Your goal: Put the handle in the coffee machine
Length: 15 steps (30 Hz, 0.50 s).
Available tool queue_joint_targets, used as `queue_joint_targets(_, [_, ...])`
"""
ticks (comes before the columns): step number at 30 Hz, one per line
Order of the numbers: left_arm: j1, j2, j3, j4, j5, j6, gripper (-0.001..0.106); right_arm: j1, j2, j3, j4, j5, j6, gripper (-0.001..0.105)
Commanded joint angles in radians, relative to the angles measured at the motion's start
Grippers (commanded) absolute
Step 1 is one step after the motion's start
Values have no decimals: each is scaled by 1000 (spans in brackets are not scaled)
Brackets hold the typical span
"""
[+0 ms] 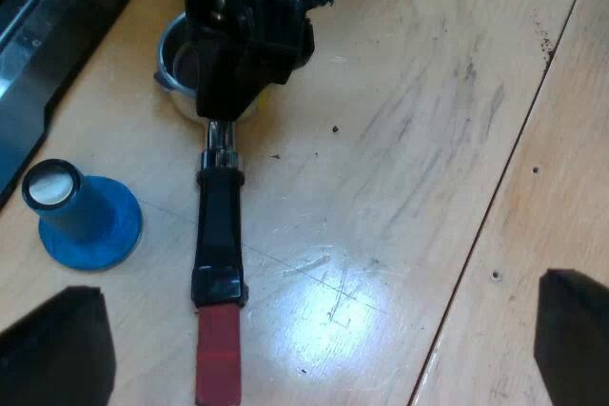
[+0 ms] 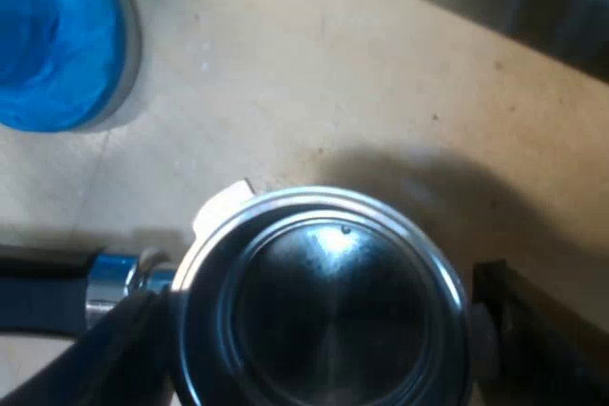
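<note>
The metal holder (image 1: 217,225) lies flat on the wooden table, its dark handle ending in red (image 1: 219,354). Its round basket (image 2: 324,311) is seen from straight above and looks empty. My right gripper (image 2: 319,330) is lowered over the basket with one black finger (image 2: 133,349) against each side of the rim, shut on it. From the left wrist view the right gripper (image 1: 252,35) covers most of the basket. My left gripper (image 1: 319,339) hangs above the table near the red end, open wide with nothing between its fingers.
A blue tamper (image 1: 86,216) stands upright on the table beside the handle, also close to the basket (image 2: 57,40). The espresso machine's dark base (image 1: 48,16) runs along the table edge just beyond the tamper and the basket. Bare wood (image 1: 428,140) lies on the handle's other side.
</note>
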Motion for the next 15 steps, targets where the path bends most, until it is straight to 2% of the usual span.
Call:
queue_joint_targets(1, [1, 1, -3, -5, -2, 0, 90, -4, 2, -7, 4, -4, -13, 27])
queue_joint_targets(2, [1, 1, -3, -5, -2, 0, 90, -4, 2, -7, 4, -4, -13, 13])
queue_joint_targets(3, [1, 1, -3, -5, -2, 0, 90, -4, 2, -7, 4, -7, -13, 6])
queue_joint_targets(5, [1, 1, -3, -5, -2, 0, 90, -4, 2, -7, 9, -13, -9, 0])
queue_joint_targets(7, [1, 1, -3, -5, -2, 0, 90, 1, -6, -7, 19, -13, 1, 0])
queue_joint_targets(12, [1, 1, -3, -5, -2, 0, 90, 2, -48, -7, 80, -13, 83, 0])
queue_joint_targets(15, [1, 1, -3, -5, 7, 13, 90, 2, -73, -7, 117, -13, 86, 0])
